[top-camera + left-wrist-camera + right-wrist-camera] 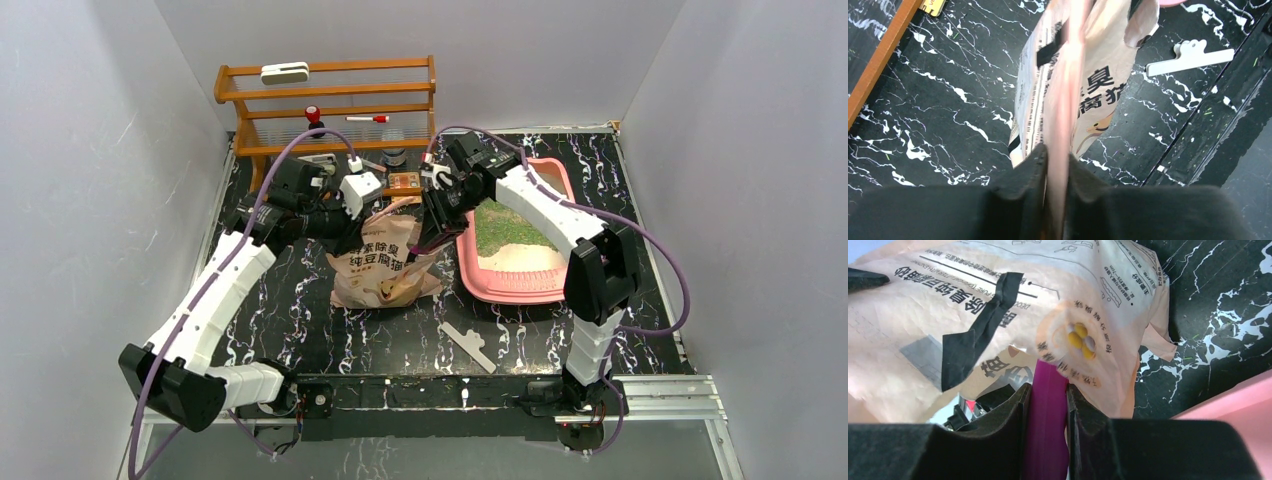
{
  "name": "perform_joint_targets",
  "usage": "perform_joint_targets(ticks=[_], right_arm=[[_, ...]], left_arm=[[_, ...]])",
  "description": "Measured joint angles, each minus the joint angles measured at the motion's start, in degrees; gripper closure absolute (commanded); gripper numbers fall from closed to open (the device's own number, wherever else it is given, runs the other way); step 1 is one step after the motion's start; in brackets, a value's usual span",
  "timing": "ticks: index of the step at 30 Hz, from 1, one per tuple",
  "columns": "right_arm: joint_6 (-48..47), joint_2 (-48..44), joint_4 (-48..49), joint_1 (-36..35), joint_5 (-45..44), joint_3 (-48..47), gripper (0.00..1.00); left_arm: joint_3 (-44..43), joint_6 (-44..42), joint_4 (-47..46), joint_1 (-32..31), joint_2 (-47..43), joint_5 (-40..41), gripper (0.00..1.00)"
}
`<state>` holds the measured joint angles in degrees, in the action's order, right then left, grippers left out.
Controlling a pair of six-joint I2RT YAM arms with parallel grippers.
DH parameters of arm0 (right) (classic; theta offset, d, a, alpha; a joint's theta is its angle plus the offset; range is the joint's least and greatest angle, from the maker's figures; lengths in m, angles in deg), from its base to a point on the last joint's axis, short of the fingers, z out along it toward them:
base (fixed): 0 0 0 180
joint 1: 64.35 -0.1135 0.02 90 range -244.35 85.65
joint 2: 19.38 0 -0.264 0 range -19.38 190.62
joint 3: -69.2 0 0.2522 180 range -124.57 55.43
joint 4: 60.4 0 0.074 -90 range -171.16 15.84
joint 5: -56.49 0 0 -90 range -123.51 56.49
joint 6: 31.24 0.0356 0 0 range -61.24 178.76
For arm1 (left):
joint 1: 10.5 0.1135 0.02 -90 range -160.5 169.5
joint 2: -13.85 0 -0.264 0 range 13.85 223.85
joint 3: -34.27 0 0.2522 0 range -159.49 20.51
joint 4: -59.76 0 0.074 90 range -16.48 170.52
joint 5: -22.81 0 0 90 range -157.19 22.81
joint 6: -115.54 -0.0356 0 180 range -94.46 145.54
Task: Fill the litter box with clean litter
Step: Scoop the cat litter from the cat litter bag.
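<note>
L gripper [1057,156] jaws pinched on bag [1098,75] edge. R gripper [1048,390] jaws clamped on purple scoop [1048,435], bag just ahead of them. Pink box [520,288] sits right of R jaws, green litter [505,228] inside.

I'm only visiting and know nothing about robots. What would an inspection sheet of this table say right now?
Surface: black marbled table.
Job's things: pink litter box at the right; green litter covers part of its floor; beige printed litter bag between the arms.
Clutter: white clip in front of the bag; wooden rack at the back holding small items.
Grippers: left gripper shut on the bag's top edge; right gripper shut on a purple scoop whose far end is hidden by the bag.
Cables: a purple cable loops along each arm.
Surroundings: plain pale walls on three sides.
</note>
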<state>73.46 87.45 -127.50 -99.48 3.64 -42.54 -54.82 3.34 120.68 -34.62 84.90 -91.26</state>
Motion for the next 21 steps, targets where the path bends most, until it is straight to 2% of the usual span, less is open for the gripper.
perform_joint_targets(ticks=[2,13,21], right_arm=[[0.4,-0.4,2.1,1.0,2.2,2.1,1.00],[10.8,-10.1,23.4,9.8,19.5,19.2,1.00],[16.5,-14.8,33.6,16.5,27.6,27.6,1.00]], left_arm=[[0.4,-0.7,-0.5,0.0,-0.8,-0.2,1.00],[4.9,-2.9,-3.1,0.0,-5.7,-1.2,1.00],[5.2,-2.9,-3.9,0.0,-5.7,-1.4,1.00]])
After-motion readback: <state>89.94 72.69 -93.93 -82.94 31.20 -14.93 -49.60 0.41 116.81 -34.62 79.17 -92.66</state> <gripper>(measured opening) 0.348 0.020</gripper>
